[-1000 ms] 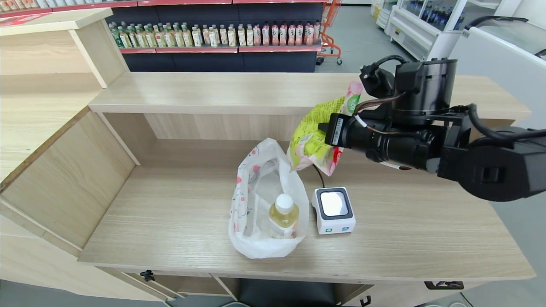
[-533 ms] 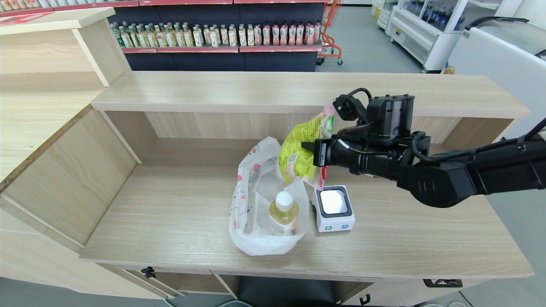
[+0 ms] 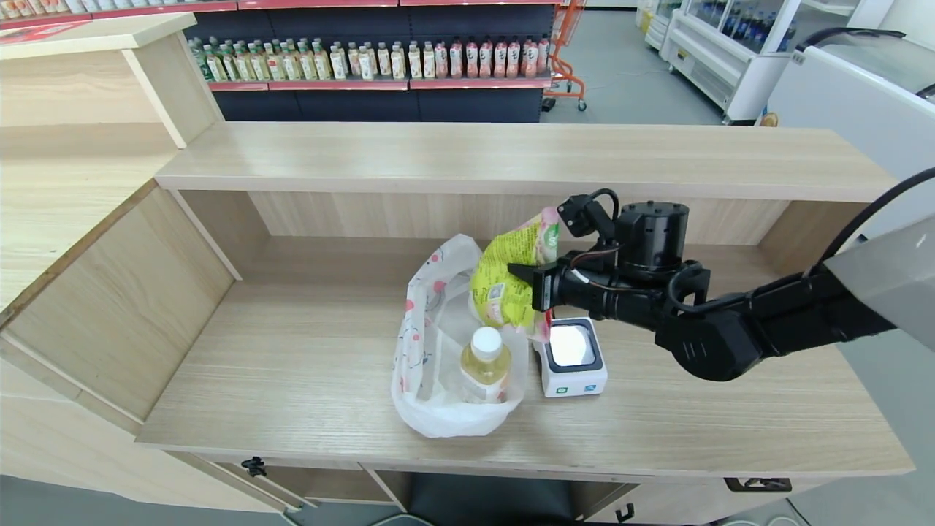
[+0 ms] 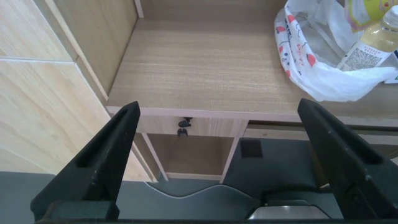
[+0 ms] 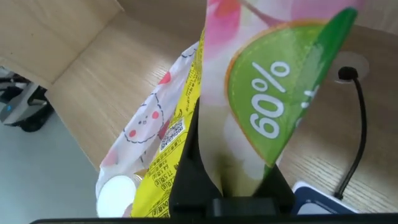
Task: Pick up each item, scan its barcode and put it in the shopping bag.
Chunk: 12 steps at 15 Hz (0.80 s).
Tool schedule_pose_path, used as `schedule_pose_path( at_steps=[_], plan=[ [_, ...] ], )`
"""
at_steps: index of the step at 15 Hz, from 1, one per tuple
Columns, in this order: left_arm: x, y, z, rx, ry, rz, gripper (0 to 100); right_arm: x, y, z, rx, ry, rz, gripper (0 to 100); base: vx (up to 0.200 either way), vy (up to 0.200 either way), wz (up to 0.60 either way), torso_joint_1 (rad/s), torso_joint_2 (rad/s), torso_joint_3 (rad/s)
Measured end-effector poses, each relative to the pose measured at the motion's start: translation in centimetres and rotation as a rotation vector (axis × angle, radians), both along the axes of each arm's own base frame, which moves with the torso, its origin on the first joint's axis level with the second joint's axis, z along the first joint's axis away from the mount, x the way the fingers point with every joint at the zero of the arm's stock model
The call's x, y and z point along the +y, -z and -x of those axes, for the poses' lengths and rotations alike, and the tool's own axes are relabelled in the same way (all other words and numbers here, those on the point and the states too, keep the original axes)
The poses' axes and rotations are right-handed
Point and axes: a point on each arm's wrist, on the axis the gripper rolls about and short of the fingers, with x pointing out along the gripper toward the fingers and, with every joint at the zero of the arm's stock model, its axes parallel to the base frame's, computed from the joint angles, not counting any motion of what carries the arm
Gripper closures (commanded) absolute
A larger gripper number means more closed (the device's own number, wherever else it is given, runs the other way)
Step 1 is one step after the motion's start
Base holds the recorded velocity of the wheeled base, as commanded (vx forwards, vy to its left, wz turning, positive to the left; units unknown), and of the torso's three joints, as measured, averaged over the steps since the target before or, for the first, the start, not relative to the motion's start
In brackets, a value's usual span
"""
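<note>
1. Head view: the right gripper is clamped on a yellow-green and pink snack packet, which hangs upright over the far right rim of the shopping bag.
2. A drink bottle stands inside the bag.
3. The barcode scanner sits just right of the bag on the wooden counter.
4. Left wrist view: the left gripper is spread wide and empty, off the counter's near edge.

White "60%" on green circle of snack bag, smaller print illegible
</note>
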Motion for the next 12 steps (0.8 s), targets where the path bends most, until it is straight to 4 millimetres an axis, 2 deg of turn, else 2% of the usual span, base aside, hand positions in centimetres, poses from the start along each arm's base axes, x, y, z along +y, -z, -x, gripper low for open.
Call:
schedule_pose_path(
  at_steps=[5,12],
  plan=[
    [0.0,0.0,0.0,0.0,0.0,0.0,0,-1.3,3.4,-0.4,0.016,-0.121,0.069,100,0.0,0.0,0.0,0.0,0.0,0.0],
    [0.0,0.0,0.0,0.0,0.0,0.0,0,-2.5,5.0,-1.2,0.011,-0.142,0.084,100,0.0,0.0,0.0,0.0,0.0,0.0]
  ],
)
